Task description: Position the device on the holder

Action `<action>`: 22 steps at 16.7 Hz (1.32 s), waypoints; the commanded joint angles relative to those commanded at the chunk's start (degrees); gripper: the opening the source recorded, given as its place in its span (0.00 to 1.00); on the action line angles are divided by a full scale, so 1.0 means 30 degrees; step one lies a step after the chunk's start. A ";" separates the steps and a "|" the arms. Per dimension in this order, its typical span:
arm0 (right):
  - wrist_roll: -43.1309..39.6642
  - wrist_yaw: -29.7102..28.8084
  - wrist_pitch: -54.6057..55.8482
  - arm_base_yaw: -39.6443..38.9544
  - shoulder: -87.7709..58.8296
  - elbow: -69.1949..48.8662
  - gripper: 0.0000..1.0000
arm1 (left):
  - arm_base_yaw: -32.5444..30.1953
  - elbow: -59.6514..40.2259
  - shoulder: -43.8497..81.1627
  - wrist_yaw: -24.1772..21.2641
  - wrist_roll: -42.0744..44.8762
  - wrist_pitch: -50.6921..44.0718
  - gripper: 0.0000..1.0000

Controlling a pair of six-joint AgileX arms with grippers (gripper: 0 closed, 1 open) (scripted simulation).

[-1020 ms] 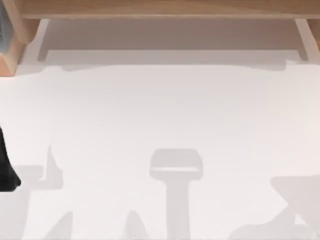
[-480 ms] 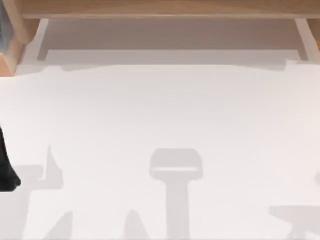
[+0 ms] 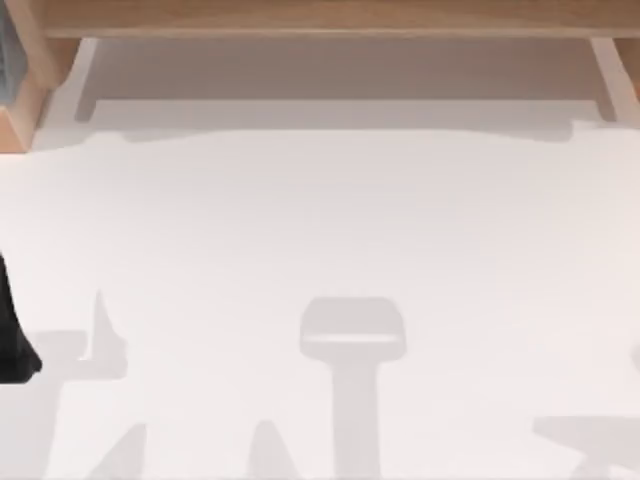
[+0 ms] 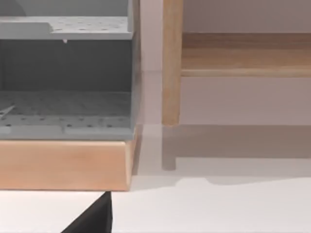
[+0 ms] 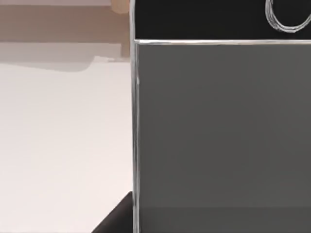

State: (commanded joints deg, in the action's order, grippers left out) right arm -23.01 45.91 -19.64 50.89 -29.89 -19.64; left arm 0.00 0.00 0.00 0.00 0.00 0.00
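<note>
At the top view's left edge, a black part of the left arm (image 3: 12, 330) is being shown over the white tabletop (image 3: 320, 220); its hand's state cannot be told. A grey rack (image 4: 65, 73) on a wooden base is being faced by the left wrist camera. In the right wrist view, the phone (image 5: 221, 131) is being seen close up above the tabletop; whether the right hand is holding it cannot be told.
</note>
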 joint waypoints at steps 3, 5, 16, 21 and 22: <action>0.0374 -0.0602 0.0782 -0.0755 0.0042 -0.0171 0.00 | 0.0000 0.0000 0.0000 0.0000 0.0000 0.0000 1.00; 0.0715 -0.1462 0.1502 -0.1440 0.0126 -0.0343 0.00 | 0.0000 0.0000 0.0000 0.0000 0.0000 0.0000 1.00; 0.2261 -0.4248 0.5825 -0.4372 -0.3225 0.0827 0.00 | 0.0000 0.0000 0.0000 0.0000 0.0000 0.0000 1.00; 0.2955 -0.4350 0.7684 -0.4805 -0.4489 0.1264 0.00 | 0.0000 0.0000 0.0000 0.0000 0.0000 0.0000 1.00; 0.2955 -0.4350 0.7684 -0.4805 -0.4489 0.1264 0.00 | 0.0000 0.0000 0.0000 0.0000 0.0000 0.0000 1.00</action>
State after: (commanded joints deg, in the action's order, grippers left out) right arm -14.15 32.86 3.41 36.48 -43.36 -15.84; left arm 0.00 0.00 0.00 0.00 0.00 0.00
